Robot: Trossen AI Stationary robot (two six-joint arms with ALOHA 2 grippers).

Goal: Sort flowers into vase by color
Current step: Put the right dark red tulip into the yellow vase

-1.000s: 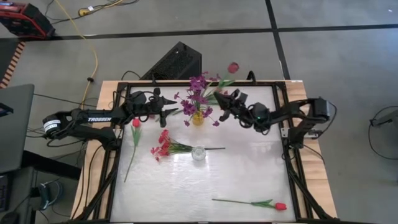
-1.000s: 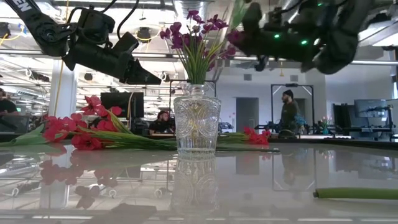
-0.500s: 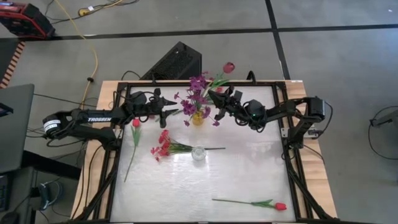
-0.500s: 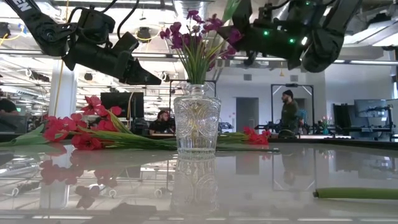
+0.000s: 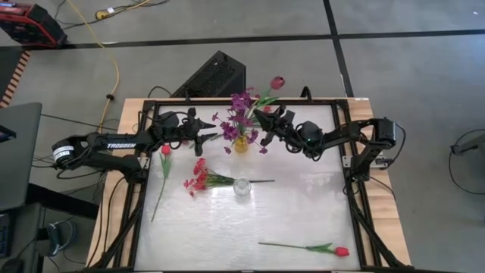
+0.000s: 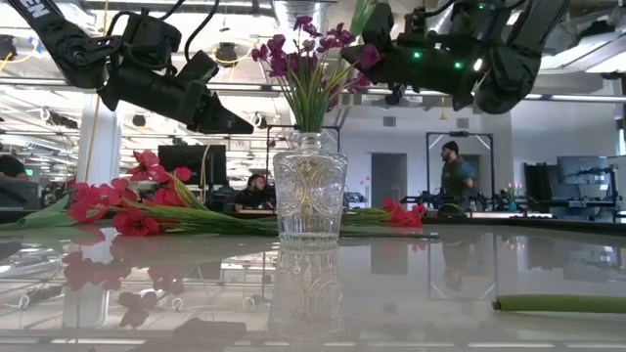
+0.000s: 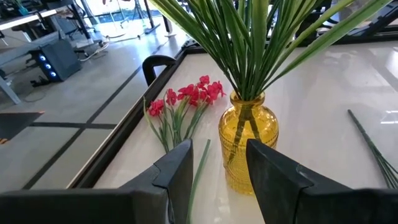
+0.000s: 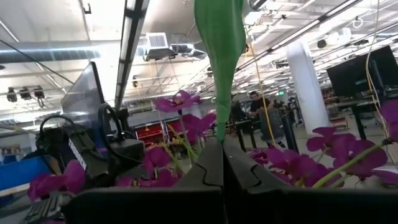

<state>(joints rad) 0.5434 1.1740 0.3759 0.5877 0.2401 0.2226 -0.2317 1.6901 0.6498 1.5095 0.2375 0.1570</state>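
Far centre crowded: purple sprays (image 5: 242, 114) in yellow vase (image 5: 241, 144), left gripper (image 5: 214, 137) and right gripper (image 5: 261, 120) close on either side. Clear vase (image 5: 242, 186) mid-table. Near right open except red tulip (image 5: 307, 247).

Light falls from the ceiling strips (image 8: 134, 37) above me, bright and even. My table (image 5: 303, 205) throws it back as a pale sheen in the high view, and in the low view it mirrors the clear vase (image 6: 309, 191) like glass. Shadows there are faint. In my right wrist view the ceiling lights glare white, and the purple blossoms (image 8: 186, 99) near the lens blur soft. My left wrist view stays sharp on the yellow vase (image 7: 249, 140).
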